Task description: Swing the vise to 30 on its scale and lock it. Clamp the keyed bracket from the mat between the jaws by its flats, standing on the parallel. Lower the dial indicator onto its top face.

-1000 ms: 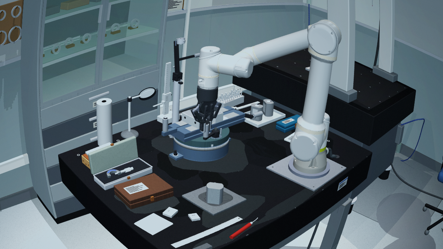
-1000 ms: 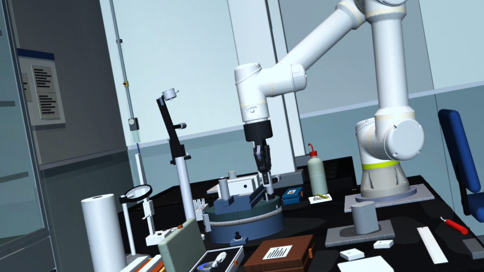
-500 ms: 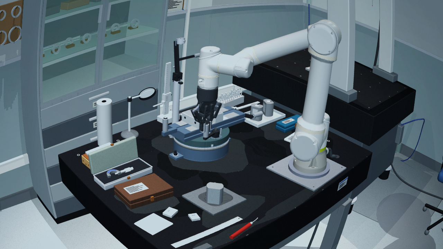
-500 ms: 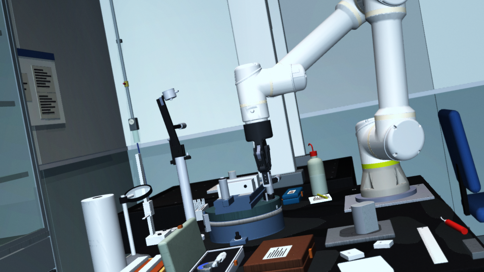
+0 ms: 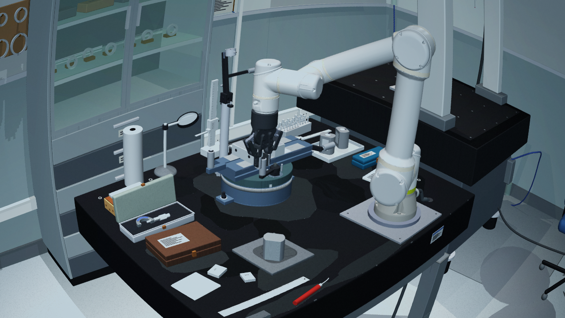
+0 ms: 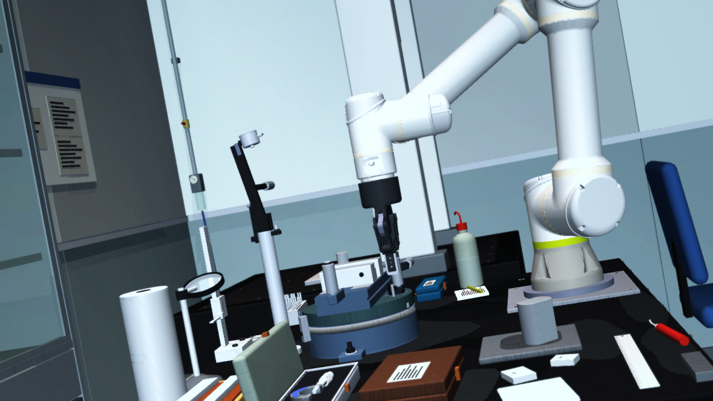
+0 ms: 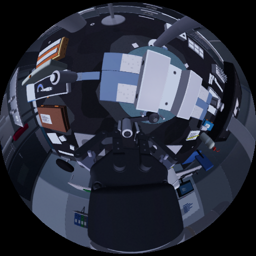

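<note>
At the middle of the black table the blue vise (image 5: 258,156) sits on its round swivel base (image 5: 257,186), with a graduated scale ring around the base. My gripper (image 5: 262,171) (image 6: 396,284) (image 7: 127,132) points straight down at the front edge of the base, around the small lock lever (image 5: 272,169) (image 7: 153,117). Its fingers are closed on the lever's upright grip. The grey keyed bracket (image 5: 274,246) (image 6: 536,319) stands upright on its grey mat (image 5: 272,256) near the table front. The dial indicator (image 5: 230,51) (image 6: 249,138) sits high on its black stand behind the vise.
An open micrometer case (image 5: 152,213) and a brown box (image 5: 182,242) lie left of the mat. A white cylinder (image 5: 133,155) and a magnifier (image 5: 185,119) stand at the left rear. A ruler (image 5: 264,296) and red scriber (image 5: 310,292) lie at the front edge. The arm's base (image 5: 393,197) is right.
</note>
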Tool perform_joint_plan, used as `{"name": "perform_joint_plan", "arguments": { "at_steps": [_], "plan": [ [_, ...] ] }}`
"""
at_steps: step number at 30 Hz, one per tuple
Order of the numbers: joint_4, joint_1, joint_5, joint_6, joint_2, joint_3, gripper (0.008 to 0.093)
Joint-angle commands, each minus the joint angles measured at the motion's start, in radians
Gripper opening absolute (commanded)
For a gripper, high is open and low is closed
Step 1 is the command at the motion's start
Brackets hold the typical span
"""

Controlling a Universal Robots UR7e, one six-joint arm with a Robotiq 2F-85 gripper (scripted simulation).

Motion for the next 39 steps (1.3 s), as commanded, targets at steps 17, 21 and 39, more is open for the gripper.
{"name": "perform_joint_plan", "arguments": {
  "at_steps": [17, 21, 39],
  "plan": [
    [0.104, 0.0, 0.0, 0.0, -0.046, -0.06, 0.0325],
    [0.129, 0.0, 0.0, 0.0, -0.055, -0.076, 0.0325],
    [0.148, 0.0, 0.0, 0.0, -0.062, -0.088, 0.0495]
  ]
}}
